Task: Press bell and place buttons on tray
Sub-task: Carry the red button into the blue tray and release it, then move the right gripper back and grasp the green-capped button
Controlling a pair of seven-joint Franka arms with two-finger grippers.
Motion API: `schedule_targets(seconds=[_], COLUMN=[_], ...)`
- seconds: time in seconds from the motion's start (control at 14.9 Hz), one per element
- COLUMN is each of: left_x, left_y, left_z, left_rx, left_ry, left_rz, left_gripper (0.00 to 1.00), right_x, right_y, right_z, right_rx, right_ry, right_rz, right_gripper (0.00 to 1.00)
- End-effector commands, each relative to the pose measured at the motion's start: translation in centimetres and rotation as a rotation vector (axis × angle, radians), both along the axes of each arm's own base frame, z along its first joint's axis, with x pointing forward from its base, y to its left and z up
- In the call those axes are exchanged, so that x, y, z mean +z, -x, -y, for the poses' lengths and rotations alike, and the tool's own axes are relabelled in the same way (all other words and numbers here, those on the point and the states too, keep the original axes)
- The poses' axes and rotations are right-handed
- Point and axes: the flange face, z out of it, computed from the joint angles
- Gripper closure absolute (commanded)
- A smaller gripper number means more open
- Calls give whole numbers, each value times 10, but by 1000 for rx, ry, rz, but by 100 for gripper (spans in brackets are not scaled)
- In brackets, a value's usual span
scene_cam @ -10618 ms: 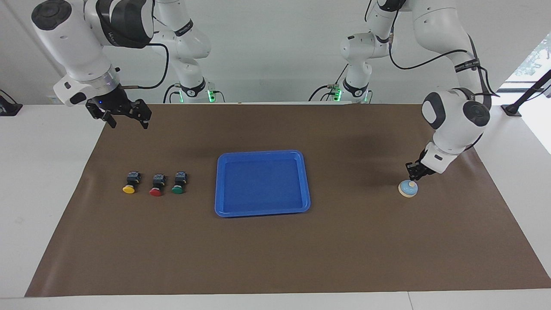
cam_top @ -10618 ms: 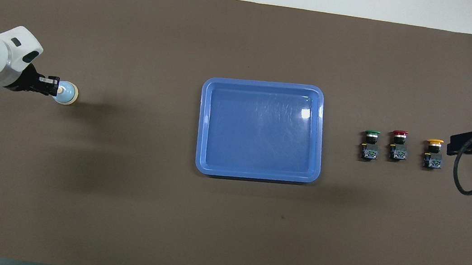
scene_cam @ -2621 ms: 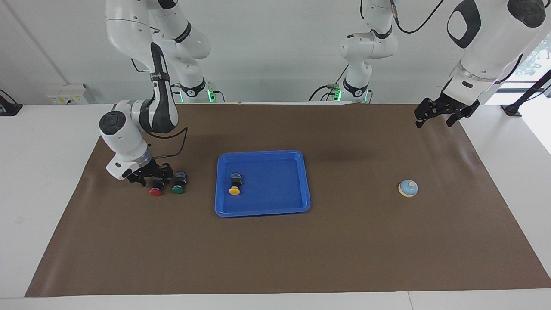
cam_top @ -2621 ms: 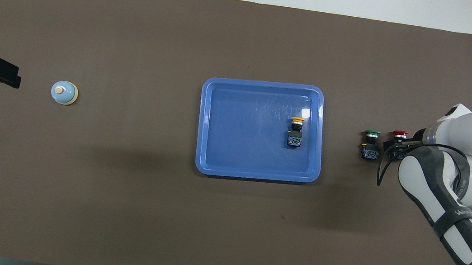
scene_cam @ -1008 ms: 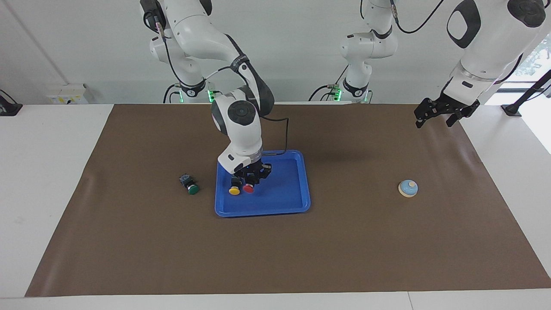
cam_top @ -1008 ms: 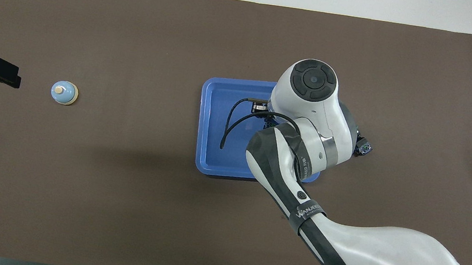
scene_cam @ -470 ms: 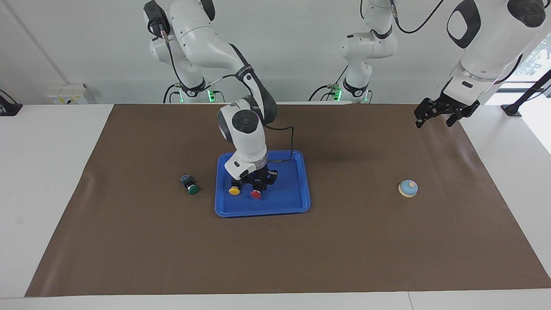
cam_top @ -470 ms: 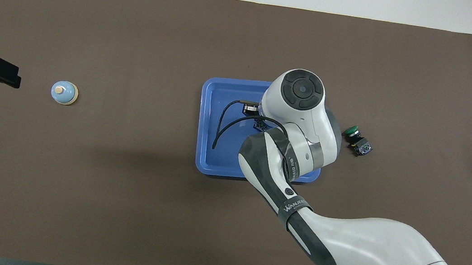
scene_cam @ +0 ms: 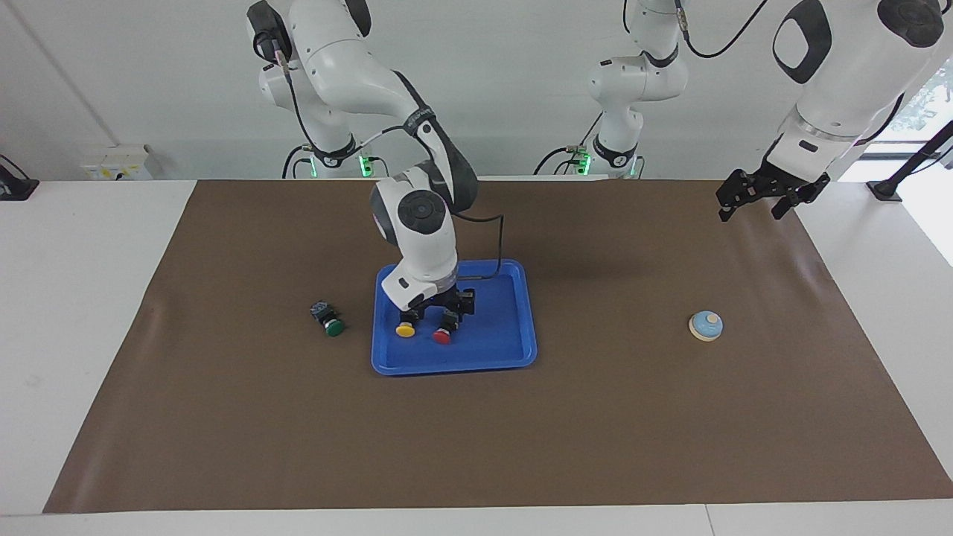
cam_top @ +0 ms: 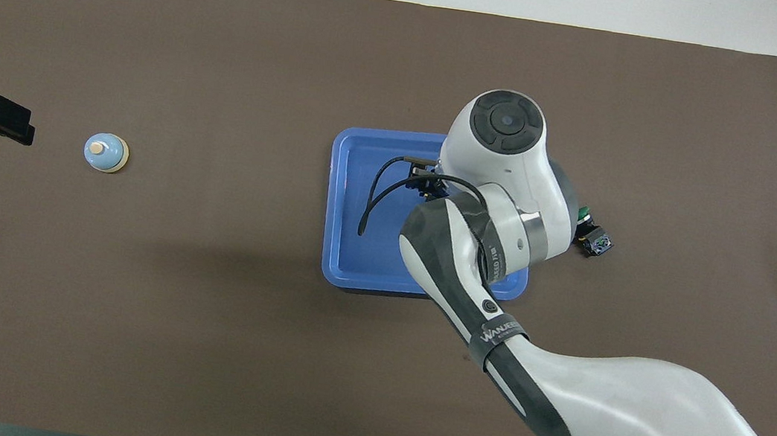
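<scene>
Blue tray (scene_cam: 521,313) in the middle of the brown mat (scene_cam: 595,432), taken here as the landmark. Inside the tray, two buttons lying side by side: yellow button (scene_cam: 406,329) toward the right arm's end, red button (scene_cam: 443,335) just beside it, closer to the tray's middle. Right over the tray, and just above the red button, the right gripper (scene_cam: 443,304), with fingers spread apart and holding nothing, though whether a finger touches the red button's black body is hard to tell. From above, hidden mostly under the big white wrist. Outside the tray, near its rim at the right arm's end, the green button (scene_cam: 329,320), lying tilted on the mat and not on the tray. Well apart from the tray, toward the left arm's end, the little blue bell (scene_cam: 706,325), standing alone on the mat. Up in the air over the left arm's end of the mat, well away from the tray, the left gripper (scene_cam: 758,195), waiting with fingers apart and empty.
</scene>
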Motion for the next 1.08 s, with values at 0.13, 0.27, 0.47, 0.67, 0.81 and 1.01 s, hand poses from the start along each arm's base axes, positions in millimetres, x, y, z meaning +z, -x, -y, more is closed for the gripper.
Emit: schedule_targets(seconds=[0.13, 0.27, 0.47, 0.67, 0.81, 1.01], left_x=[3, 3, 3, 3, 3, 3], left_y=[0, 0, 0, 0, 0, 0], left_z=[-2, -2, -2, -2, -2, -2], left_rx=[11, 11, 11, 11, 11, 11], left_ry=[-9, -9, -9, -9, -9, -9], left_rz=[8, 8, 8, 8, 8, 8], left_gripper=[0, 0, 0, 0, 0, 0], right_x=[30, 25, 10, -21, -36, -47], right_y=[-19, -9, 1, 35, 50, 67], right_z=[115, 136, 196, 220, 224, 224], right_rx=[292, 412, 574, 640, 660, 666], right_ry=[-1, -5, -22, -13, -11, -8], right_rz=[-18, -35, -38, 19, 30, 40], right_gripper=[0, 0, 0, 0, 0, 0])
